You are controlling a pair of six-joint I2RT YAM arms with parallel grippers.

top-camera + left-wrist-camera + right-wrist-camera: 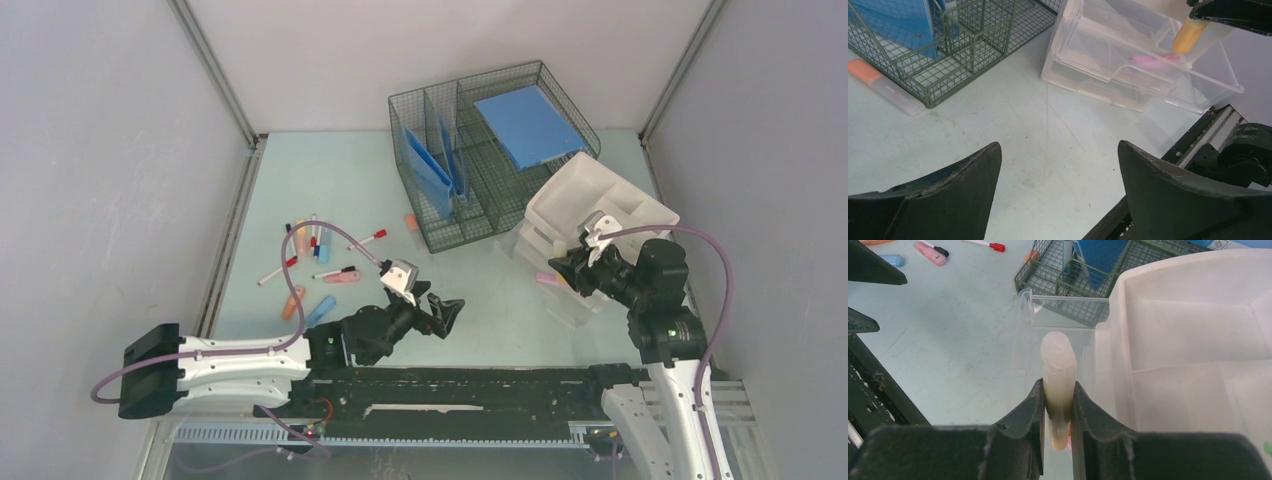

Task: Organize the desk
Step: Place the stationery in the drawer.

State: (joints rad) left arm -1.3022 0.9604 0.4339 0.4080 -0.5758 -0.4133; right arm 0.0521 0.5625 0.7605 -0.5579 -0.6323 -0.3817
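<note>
The pale mint desk (330,180) carries scattered pens and highlighters (315,245) at the left. My right gripper (1058,385) is shut on an orange highlighter with a cloudy cap (1058,365), held upright over the pulled-out clear drawer (1108,80). A pink highlighter (1148,61) lies inside that drawer. In the top view the right gripper (562,268) hangs at the front of the white drawer unit (600,205). My left gripper (1058,145) stands open over bare desk near the front rail, with nothing between its fingers (963,180).
A green wire organizer (480,150) with blue folders (430,170) stands at the back centre. A marker with an orange end (878,80) lies along its left side. A pink highlighter (342,276), a blue one (320,310) and an orange one (292,302) lie left. The black rail (450,385) runs along the near edge.
</note>
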